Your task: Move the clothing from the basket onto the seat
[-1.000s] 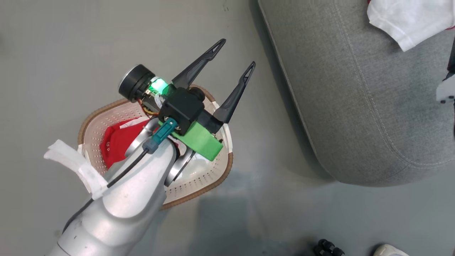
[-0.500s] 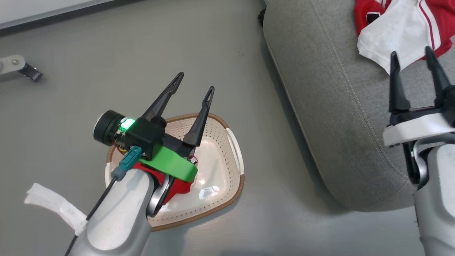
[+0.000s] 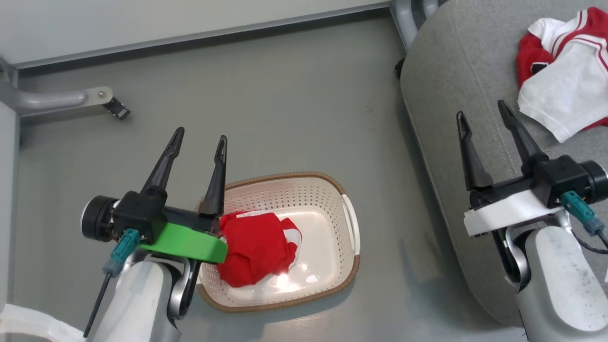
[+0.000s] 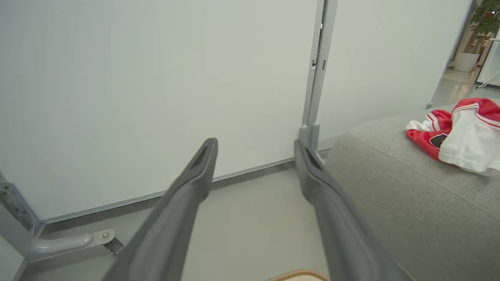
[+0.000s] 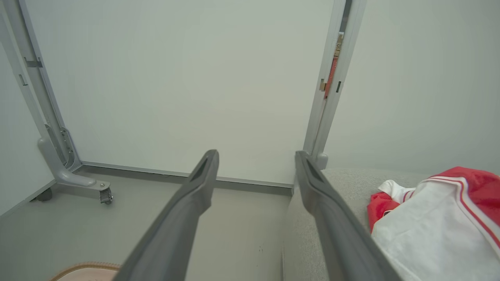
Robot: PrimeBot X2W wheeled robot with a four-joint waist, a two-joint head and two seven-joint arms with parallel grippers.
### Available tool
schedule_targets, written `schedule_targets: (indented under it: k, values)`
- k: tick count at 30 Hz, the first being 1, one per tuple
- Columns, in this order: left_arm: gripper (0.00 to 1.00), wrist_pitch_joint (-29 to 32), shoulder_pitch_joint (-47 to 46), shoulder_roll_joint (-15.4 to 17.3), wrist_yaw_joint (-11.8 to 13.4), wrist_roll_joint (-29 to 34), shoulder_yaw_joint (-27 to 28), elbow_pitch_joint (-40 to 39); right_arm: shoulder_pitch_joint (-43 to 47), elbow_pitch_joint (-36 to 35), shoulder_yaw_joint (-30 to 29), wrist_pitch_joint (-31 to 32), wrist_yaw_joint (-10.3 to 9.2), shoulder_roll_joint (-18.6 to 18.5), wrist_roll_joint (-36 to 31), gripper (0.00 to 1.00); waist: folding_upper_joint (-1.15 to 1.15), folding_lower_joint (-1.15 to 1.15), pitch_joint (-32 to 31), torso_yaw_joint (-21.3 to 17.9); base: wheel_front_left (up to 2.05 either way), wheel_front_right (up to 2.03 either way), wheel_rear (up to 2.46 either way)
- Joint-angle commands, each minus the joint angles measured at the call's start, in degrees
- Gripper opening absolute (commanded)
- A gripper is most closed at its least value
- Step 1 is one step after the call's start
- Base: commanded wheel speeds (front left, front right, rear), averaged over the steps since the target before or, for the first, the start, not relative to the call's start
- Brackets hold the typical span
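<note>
clothing (image 3: 259,254) in red lies bunched against the left wall of the basket (image 3: 349,223), on the floor (image 3: 285,95) near the left edge of the seat (image 3: 451,71); a second garment (image 3: 565,90), red and white, lies on the seat well in from that edge. left gripper (image 3: 201,134) hangs over the basket's left rim and right gripper (image 3: 480,108) over the seat's left edge, both with fingers spread wide and holding nothing.

Grey floor (image 3: 285,118), white partition panel (image 3: 142,23), castered metal foot (image 3: 61,99)
</note>
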Motion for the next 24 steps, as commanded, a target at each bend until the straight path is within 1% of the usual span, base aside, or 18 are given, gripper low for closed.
schedule_targets:
  k: [1, 10, 18, 24]
  values:
    - [1.0, -0.19, 2.44, -0.48, -0.2, 0.75, 1.81, -0.44, 2.42, -0.77, -0.07, -0.1, -0.03, 0.66, -0.25, 1.0, 0.0, 0.0, -3.21, 3.34, 0.0, 0.0, 0.0]
    - [1.0, -0.13, 8.05, -2.29, -1.07, 2.54, 7.89, -1.11, 7.1, -2.14, 0.1, -0.1, -0.03, 2.6, -1.05, 1.0, 0.0, 0.0, -6.84, 5.73, 0.0, 0.0, 0.0]
    - [1.0, -0.13, 11.42, -3.73, -2.01, 3.86, 10.42, -1.21, 11.8, -3.69, -1.24, -0.09, -0.03, 3.5, -1.05, 1.0, 0.0, 0.0, -9.52, 7.1, 0.0, 0.0, 0.0]
    - [1.0, -0.13, 13.03, -4.36, -2.59, 4.45, 11.95, -0.76, 14.7, -4.5, -1.98, -0.09, -0.03, 3.93, -1.32, 1.0, 0.0, 0.0, -10.9, 7.18, 0.0, 0.0, 0.0]
